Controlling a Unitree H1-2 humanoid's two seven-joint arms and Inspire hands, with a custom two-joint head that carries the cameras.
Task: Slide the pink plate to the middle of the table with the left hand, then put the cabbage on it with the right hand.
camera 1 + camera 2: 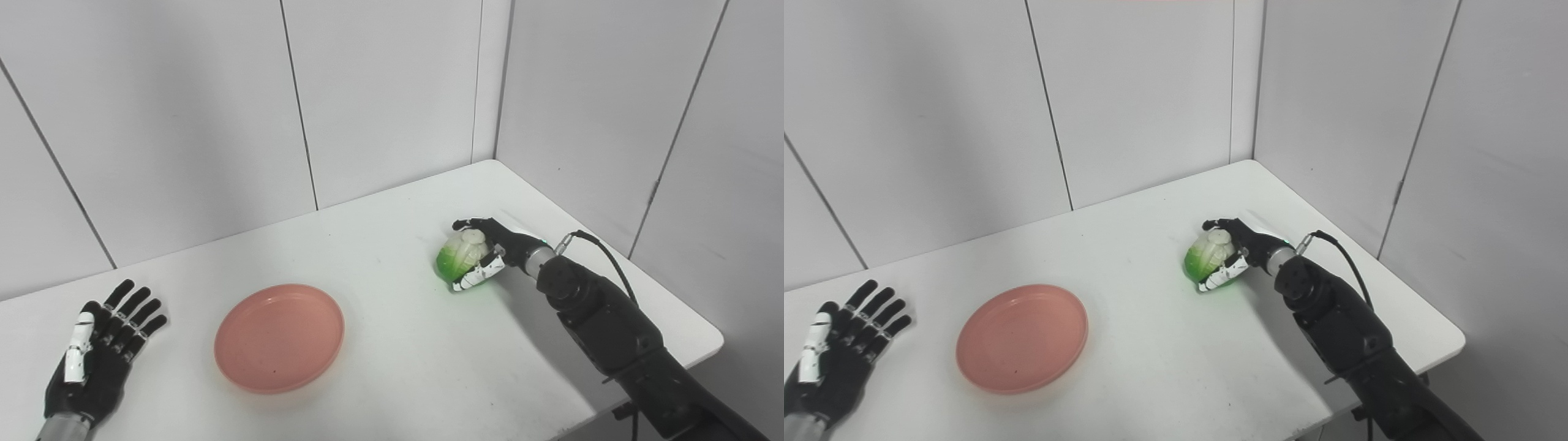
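Cabbage (460, 257) gripped by right hand (490, 252) near table's (392, 245) right edge; pink plate (278, 337) sits mid-table toward front edge. Left hand (98, 358) open, idle at left edge. Next: lift, carry over plate.

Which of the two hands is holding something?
The right hand: its fingers wrap the cabbage. The left hand lies open and empty, beside the plate.

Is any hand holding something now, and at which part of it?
The right hand wraps the cabbage around its right side. The left hand is open and holds nothing.
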